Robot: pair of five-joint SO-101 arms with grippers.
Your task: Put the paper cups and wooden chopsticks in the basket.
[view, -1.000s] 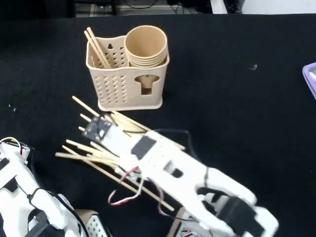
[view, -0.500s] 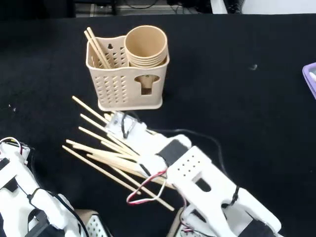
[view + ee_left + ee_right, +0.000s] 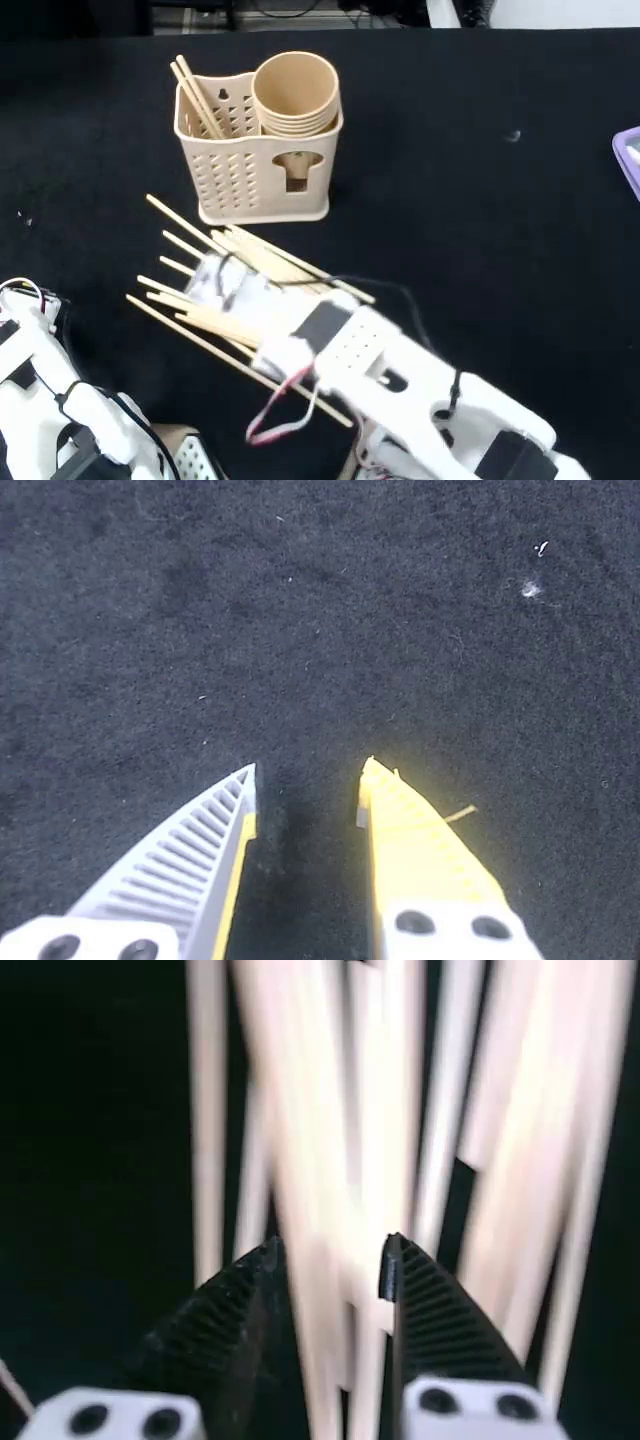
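Several chopsticks (image 3: 330, 1160) — between the right jaws

The worktop (image 3: 480, 230) is covered in black cloth. A beige perforated basket (image 3: 250, 170) stands upright on it towards the far side. Just in front of the basket, loose wooden chopsticks (image 3: 268, 262) lie in a fanned, overlapping heap. A purple object (image 3: 628, 160) sits at the right edge, and a small pale speck (image 3: 512, 136) lies well apart from the basket.

The right gripper (image 3: 214, 284) is sliding back toward the table's near-left over the loose wooden chopsticks (image 3: 270, 260), which are shifting and fanning differently beneath its parted jaws.
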